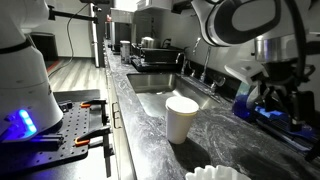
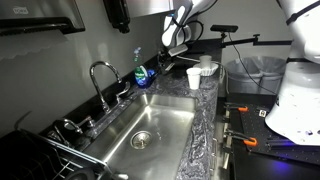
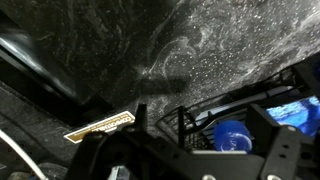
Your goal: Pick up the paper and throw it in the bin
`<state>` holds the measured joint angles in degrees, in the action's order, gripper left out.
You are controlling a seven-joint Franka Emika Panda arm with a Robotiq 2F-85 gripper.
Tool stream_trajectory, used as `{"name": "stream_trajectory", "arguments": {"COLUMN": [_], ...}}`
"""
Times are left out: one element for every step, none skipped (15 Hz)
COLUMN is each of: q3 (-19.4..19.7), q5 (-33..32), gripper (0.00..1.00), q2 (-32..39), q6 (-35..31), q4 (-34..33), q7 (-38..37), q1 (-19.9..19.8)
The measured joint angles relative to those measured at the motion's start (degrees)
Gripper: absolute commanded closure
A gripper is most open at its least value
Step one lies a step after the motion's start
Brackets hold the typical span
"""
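Paper: not identifiable with confidence in any view. No crumpled wad can be singled out on the dark marbled countertop (image 1: 150, 80); it may lie behind the white cup (image 1: 181, 118) or below the arm.

Bin: possibly the light grey, bag-lined container (image 2: 252, 72) beyond the counter's far end in an exterior view; identification tentative.

Gripper (image 1: 268, 85): hangs over the counter to one side of the sink (image 2: 150, 125), near the blue dish-soap bottle (image 2: 141, 72). In the wrist view the two dark fingers show along the lower edge, above bare stone, a pale strip (image 3: 100, 125) and a blue object (image 3: 235, 135). The jaws stand apart, though how wide cannot be told, and nothing is seen between them.

Other items: white pleated, scallop-edged round piece (image 1: 218, 173) at the near counter edge, just in front of the cup; faucet (image 2: 100, 75) behind the sink.

Risks, as judged:
- Wrong pick: the pleated piece and the cup are both white and close together, so either could be taken for the paper.
- A descent near the cup could tip it toward the sink.
- A light wad could slip from a loose pinch or be nudged into the sink.
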<state>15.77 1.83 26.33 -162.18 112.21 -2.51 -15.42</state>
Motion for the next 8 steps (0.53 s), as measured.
{"name": "stream_trajectory", "arguments": {"q3": [-0.5,-1.0,-1.6,-2.2,-2.9,-3.6,-4.3,-4.9], "q5": [-0.6,-1.2,-1.6,-1.7,-1.8,-1.8,-1.7,-1.7], "gripper": [0.0,0.0,0.0,0.0,0.0,0.0,0.0,0.0], "q2": [-1.1,-2.4,-3.7,-5.2,-6.7,-8.2,-9.7,-11.1], "q6": [0.4,1.1,2.0,2.9,4.0,5.1,6.4,7.7], "q4": [1.1,2.2,3.5,4.8,6.0,7.2,8.3,9.3], "q7": [0.9,2.4,4.4,6.4,8.6,10.9,13.0,15.0], "q1": [0.0,0.1,0.0,0.0,0.0,-0.1,-0.2,-0.2]}}
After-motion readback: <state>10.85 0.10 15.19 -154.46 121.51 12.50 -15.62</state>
